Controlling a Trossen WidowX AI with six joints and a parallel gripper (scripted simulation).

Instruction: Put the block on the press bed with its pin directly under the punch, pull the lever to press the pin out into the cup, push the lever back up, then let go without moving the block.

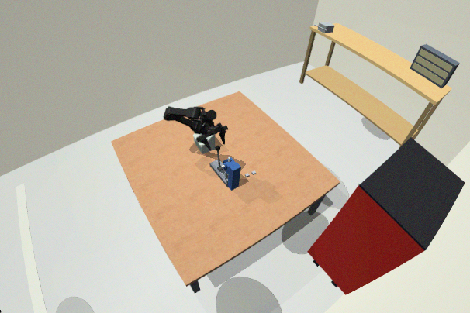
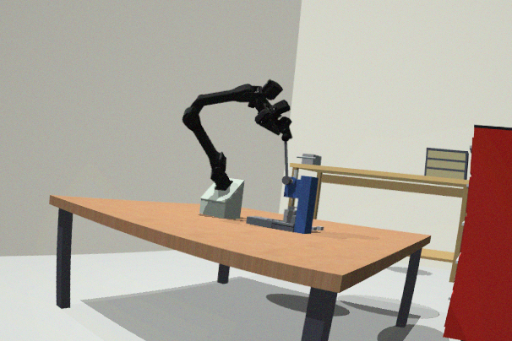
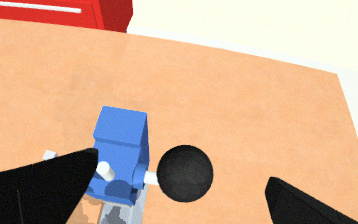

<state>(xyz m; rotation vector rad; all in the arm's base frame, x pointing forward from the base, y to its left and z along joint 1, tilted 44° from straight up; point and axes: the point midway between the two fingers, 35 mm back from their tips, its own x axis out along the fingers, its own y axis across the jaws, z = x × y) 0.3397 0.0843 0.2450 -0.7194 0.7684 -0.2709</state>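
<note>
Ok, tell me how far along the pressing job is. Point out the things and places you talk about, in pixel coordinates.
Only the loading looks done: a small grey block (image 2: 290, 215) sits on the press bed (image 2: 259, 221), though its alignment under the punch can't be judged. In hand: the open gripper (image 1: 215, 145) (image 3: 184, 172) is at the upright lever's black ball knob (image 1: 217, 148) (image 3: 185, 173), holding nothing. Left, apparently: pull the lever, push it back up, let go.

The blue press (image 1: 233, 177) (image 2: 306, 204) (image 3: 121, 125) stands upright; its black-knobbed lever (image 1: 219, 158) (image 2: 285, 160) (image 3: 185, 173) points up; a grey block (image 2: 290, 215) sits below.
</note>
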